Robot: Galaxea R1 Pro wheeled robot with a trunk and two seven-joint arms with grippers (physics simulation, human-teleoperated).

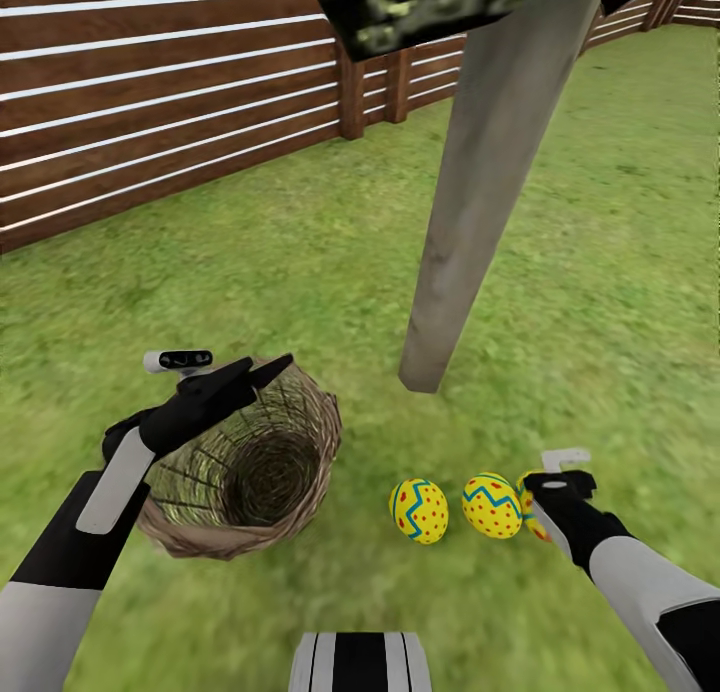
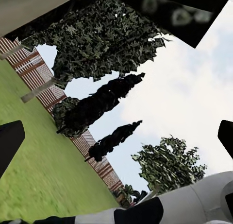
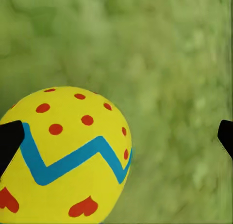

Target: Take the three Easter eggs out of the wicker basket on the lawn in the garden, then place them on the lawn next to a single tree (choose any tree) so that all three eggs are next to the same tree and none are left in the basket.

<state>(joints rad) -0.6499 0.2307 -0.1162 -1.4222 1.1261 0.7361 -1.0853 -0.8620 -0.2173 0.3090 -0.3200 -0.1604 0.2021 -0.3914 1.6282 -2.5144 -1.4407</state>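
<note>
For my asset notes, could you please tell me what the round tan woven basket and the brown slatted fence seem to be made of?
Round tan woven basket: apparently wicker, matte, with open crossing strands and a braided rim. Brown slatted fence: probably wood, matte brown horizontal boards on square posts; the render's texture leaves this open.

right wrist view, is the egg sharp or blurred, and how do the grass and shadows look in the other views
Right wrist view: the egg is crisp, the lawn behind it a soft mottled blur. Head view: flat, even light, no clear cast shadows under the tree trunk or wicker basket. Left wrist view: sharp dark foliage against bright sky.
</note>
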